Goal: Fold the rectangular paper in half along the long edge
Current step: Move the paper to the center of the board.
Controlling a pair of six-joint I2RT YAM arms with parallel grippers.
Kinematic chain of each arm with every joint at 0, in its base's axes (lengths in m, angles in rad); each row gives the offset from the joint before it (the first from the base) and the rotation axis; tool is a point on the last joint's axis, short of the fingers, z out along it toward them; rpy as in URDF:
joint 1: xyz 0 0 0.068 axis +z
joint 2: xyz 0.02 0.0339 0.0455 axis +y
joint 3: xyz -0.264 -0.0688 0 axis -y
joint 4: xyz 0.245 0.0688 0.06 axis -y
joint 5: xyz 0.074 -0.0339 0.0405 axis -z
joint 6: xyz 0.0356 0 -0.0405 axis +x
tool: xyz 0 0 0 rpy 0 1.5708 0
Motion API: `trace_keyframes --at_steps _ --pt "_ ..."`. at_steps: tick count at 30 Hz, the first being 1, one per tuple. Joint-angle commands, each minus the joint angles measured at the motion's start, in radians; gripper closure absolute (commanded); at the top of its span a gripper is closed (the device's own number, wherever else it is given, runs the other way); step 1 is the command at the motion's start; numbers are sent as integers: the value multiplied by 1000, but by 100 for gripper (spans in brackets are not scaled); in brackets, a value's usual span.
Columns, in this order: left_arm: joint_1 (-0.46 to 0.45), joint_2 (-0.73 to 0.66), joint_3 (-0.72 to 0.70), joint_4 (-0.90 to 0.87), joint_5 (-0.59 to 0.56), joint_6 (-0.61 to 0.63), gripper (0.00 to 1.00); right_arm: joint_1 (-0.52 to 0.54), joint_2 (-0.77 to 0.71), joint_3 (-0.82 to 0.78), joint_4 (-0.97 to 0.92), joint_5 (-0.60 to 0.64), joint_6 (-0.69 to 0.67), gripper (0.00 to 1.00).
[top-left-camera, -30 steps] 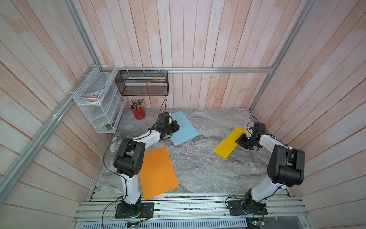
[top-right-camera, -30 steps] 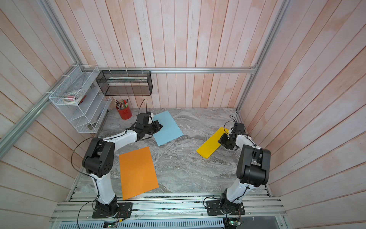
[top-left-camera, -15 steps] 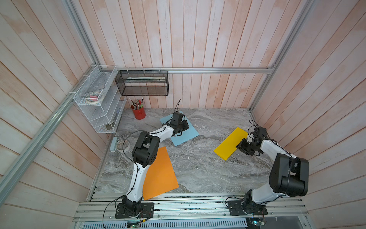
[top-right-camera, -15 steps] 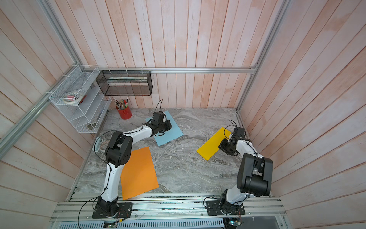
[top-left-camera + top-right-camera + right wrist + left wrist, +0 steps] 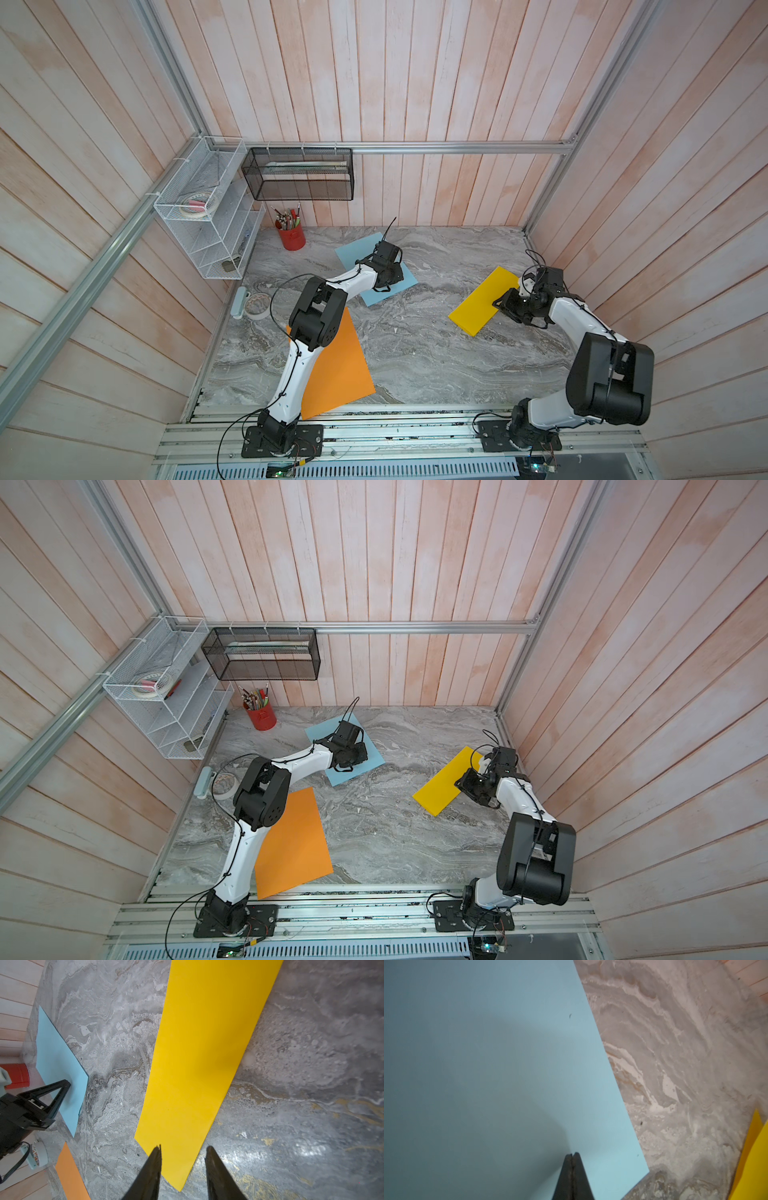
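Both top views look steeply down over the whole table [image 5: 415,353]; wrist views sit close above it.

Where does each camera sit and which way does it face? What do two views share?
Top views: high at the front, looking down on the table; left arm, right arm whole.
Left wrist: on its arm, facing down at the blue paper; shut left gripper shows.
Right wrist: on its arm, facing along the yellow paper; open right gripper shows.
Shared: both wrist views show both these papers.
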Motion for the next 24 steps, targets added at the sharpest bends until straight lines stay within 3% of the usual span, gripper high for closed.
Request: trace_keyframes --at_steps 1,8,16,24 --pt "-19 43 40 -122 -44 34 100 0 -29 -8 -12 -14 0 62" --pt "-69 25 -29 -175 -41 42 100 1 -56 -6 -21 -40 3 62" --pt "-172 -185 -379 -61 51 10 100 17 -76 -25 -18 -60 2 61" --pt "-354 -351 -580 -23 81 -66 100 102 -73 -25 10 -104 8 60"
